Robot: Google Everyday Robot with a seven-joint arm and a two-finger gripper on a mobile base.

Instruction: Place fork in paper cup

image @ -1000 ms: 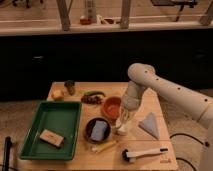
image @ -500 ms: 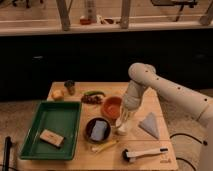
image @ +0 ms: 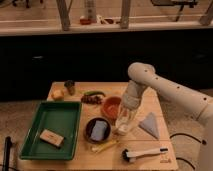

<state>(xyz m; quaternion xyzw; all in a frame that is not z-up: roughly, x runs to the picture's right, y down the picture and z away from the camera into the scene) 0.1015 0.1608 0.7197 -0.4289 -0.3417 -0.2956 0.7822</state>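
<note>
Containers: 1 green tray (image: 35, 131) sits at the left of the wooden table (image: 155, 152) and holds 1 tan block (image: 51, 137) near its front edge. 1 dark bowl (image: 88, 131) at table centre holds 1 blue item (image: 98, 130). 1 orange bowl (image: 111, 106) stands just behind it; its contents cannot be made out. 1 small dark cup (image: 70, 87) stands at the back left, with 1 yellow object (image: 58, 94) beside it. The paper cup (image: 121, 129) appears as a pale white shape directly under the arm, just right of the dark bowl; its inside is not visible.

Gripper: the gripper (image: 123, 124) points down over the paper cup, at or touching its rim. It is open. The fork cannot be singled out; no separate silvery utensil lies on the table, and anything at the gripper is hidden by the wrist.

Other items, 1 of each: white-handled brush (image: 144, 153) with a black head at the front right; yellow stick-like item (image: 105, 146) in front of the dark bowl; grey triangular cloth (image: 150, 125) to the right of the paper cup; green item (image: 94, 93) and dark cluster (image: 90, 100) behind the orange bowl.

Surface and room: the table stands on a speckled floor (image: 15, 112). Behind it runs a dark low wall (image: 75, 55) topped by a pale ledge, with grey frame posts (image: 63, 14) above.
</note>
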